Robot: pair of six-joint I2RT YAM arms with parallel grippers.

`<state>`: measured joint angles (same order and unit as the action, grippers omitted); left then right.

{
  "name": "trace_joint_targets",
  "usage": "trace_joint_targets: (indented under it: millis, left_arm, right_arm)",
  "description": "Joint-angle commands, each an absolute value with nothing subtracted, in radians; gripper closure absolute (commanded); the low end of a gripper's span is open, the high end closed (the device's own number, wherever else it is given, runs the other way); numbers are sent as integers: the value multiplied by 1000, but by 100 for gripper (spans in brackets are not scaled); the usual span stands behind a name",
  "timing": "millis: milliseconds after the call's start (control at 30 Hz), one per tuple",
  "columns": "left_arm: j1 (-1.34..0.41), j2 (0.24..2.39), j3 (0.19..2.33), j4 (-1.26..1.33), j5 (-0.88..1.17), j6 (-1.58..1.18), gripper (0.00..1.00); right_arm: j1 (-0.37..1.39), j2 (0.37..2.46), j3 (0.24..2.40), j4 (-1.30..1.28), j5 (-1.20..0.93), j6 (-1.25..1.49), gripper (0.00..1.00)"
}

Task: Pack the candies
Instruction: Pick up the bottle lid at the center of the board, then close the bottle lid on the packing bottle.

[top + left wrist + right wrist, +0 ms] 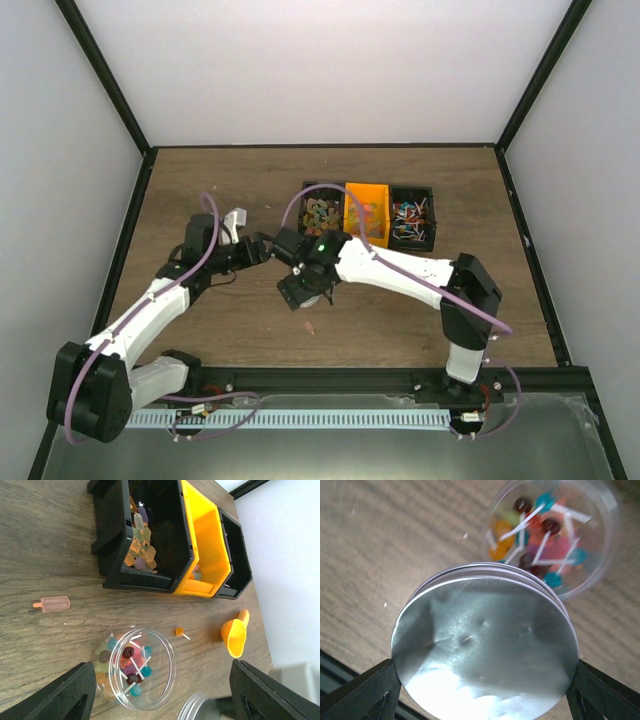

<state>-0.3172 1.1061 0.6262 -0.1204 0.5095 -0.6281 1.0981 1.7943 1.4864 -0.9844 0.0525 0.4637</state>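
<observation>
A clear round jar (150, 672) stands upright on the table, with several coloured lollipop candies (127, 665) inside; it also shows in the right wrist view (590, 555). My left gripper (161, 666) is open, held above the table without touching the jar. My right gripper (484, 665) is shut on a silvery round lid (485, 640), held near the jar's mouth. More candies fill the black bin (140, 545). One orange lollipop (179, 631) and a pink ice-lolly sweet (51, 603) lie loose on the table.
Three bins stand in a row at the back: black with gummies (322, 212), orange (366, 212), black with wrapped pieces (412, 218). An orange scoop (234, 636) lies beyond the jar. Both grippers (265, 248) (298, 292) meet mid-table. A loose sweet (310, 326) lies nearer the front.
</observation>
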Motion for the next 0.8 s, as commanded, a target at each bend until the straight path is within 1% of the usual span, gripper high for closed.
trace_joint_targets:
  millis: [0, 267, 767]
  left_arm:
    - [-301, 1113, 607, -113, 502, -622, 25]
    - [-252, 1109, 547, -109, 484, -635, 25]
    - [-215, 1167, 527, -73, 538, -604, 25]
  right_arm:
    - [1027, 1814, 1570, -1008, 78, 391, 25]
    - [950, 1898, 1651, -1017, 72, 306, 25]
    - [923, 2014, 1762, -1052, 43, 256, 23]
